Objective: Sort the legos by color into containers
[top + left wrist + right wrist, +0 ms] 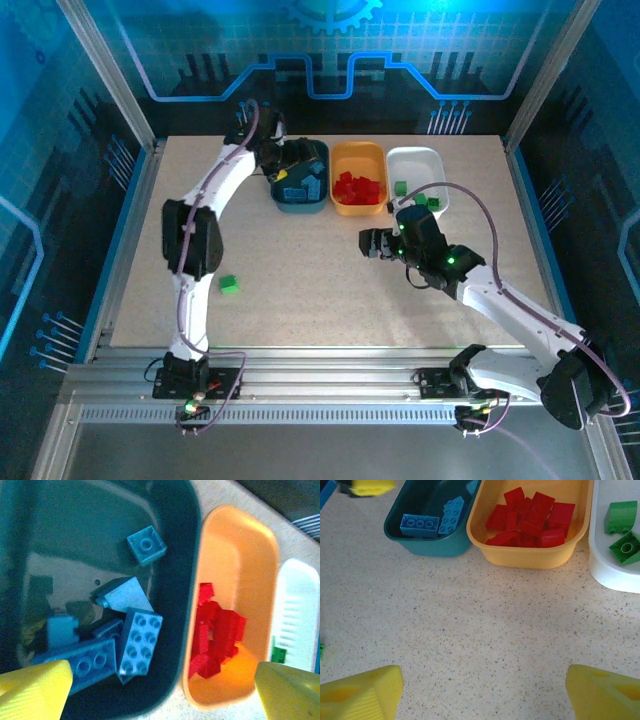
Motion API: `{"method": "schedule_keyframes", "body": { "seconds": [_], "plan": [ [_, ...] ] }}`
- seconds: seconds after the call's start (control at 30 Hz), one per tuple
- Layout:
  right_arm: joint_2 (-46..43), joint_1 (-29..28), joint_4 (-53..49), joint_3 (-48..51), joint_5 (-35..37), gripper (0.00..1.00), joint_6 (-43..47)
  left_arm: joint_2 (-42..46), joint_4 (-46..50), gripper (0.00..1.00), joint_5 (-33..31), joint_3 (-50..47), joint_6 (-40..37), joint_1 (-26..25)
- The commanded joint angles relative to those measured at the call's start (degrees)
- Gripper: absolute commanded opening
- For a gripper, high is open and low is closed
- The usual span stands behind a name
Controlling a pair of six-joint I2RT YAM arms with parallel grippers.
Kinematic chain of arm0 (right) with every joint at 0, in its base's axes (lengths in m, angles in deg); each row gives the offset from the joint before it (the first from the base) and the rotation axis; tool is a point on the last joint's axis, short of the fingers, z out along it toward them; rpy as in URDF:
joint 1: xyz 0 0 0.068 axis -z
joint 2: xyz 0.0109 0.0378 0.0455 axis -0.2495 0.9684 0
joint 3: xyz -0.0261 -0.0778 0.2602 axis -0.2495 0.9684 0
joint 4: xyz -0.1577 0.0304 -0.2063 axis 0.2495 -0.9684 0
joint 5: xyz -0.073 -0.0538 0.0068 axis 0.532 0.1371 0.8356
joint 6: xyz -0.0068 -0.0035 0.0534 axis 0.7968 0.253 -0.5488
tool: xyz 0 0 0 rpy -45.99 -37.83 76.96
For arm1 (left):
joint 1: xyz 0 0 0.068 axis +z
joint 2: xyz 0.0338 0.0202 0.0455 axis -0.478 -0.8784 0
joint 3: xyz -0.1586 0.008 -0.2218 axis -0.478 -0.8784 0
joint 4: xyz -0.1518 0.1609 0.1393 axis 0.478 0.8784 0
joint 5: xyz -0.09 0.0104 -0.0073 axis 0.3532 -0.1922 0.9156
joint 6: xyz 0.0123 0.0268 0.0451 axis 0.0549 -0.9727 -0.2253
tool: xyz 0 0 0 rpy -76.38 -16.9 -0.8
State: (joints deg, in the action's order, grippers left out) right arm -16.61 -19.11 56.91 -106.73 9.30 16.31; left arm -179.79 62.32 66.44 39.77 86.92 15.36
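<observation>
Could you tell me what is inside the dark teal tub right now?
The dark teal tub holds blue bricks, several piled at one end and one lying apart. A yellow finger of the left gripper covers one tub corner, so anything beneath it is hidden.

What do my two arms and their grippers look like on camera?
The left arm and right arm are alike: white link shells, black joints and bases, and a thin purple cable looping along each. Small green lights glow by the right wrist and at both bases. The left gripper and right gripper have wedge-shaped yellow fingers with ribbed faces.
</observation>
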Motion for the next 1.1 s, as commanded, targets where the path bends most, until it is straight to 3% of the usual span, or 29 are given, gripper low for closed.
{"method": "schedule_keyframes", "body": {
  "seconds": [0.0,0.17,0.27,0.43,0.6,0.73,0.97,1.07],
  "plan": [
    [-1.88,0.85,-0.44,1.72,0.21,0.86,0.30,16.53,2.37,0.99,-8.73,-10.02,-0.55,-0.19],
    [-4.38,0.79,0.87,4.55,-0.84,0.86,-0.42,36.11,9.59,0.99,-17.95,-37.22,4.44,0.44],
    [-4.87,0.89,1.87,5.91,-1.98,0.86,-0.60,45.97,10.16,0.99,-17.89,-53.00,7.69,0.53],
    [-3.45,0.87,2.48,6.32,-4.33,0.87,-0.86,52.15,14.43,0.99,-18.35,-64.57,7.75,0.53],
    [-4.00,0.85,2.45,6.62,-5.13,0.88,-1.04,51.69,14.66,0.99,-22.52,-68.58,7.81,0.75],
    [-5.23,0.79,1.66,7.50,-4.54,0.88,-0.95,46.56,7.88,0.94,-20.39,-70.02,5.86,2.62],
    [-7.44,0.87,-0.45,8.42,-2.99,0.87,-0.45,34.31,2.49,0.74,-17.47,-66.03,4.37,4.80],
    [-7.92,0.90,-1.09,8.47,-2.43,0.87,-0.25,31.66,1.82,0.57,-16.86,-65.23,4.09,5.46]
  ]
}}
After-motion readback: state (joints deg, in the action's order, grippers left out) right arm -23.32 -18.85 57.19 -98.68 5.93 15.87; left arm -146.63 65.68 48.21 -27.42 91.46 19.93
